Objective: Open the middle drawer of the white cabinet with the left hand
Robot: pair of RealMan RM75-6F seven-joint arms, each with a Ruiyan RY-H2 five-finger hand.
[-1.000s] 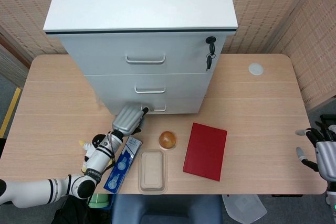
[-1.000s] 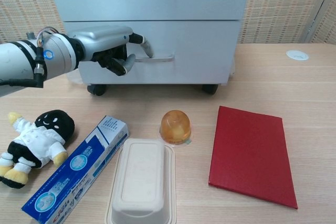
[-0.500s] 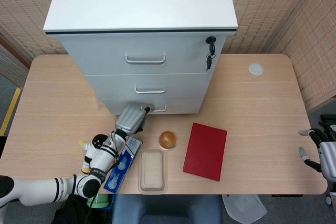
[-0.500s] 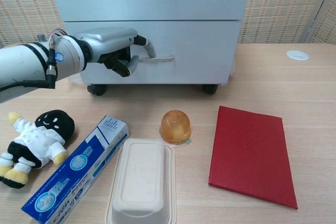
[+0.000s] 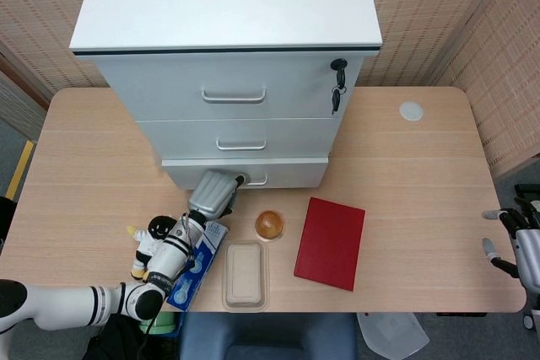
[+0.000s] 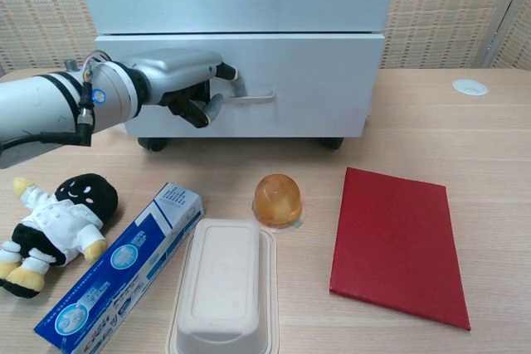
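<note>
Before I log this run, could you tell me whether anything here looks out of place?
Yes: the left hand grips the handle of the bottom drawer, which juts out, while the middle drawer stays flush.

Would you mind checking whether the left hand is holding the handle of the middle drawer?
No, the left hand grips the handle of the bottom drawer, which juts out below the flush middle drawer.

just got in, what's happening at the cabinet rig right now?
The left robot hand grips the handle of the white cabinet's lowest drawer, which stands out slightly from the front. The task names the middle drawer, and that one sits flush and untouched. The right robot hand holds nothing, fingers apart, off the table's right edge. A red flat folder, an amber dome-shaped object and a beige lidded container lie in front.
</note>
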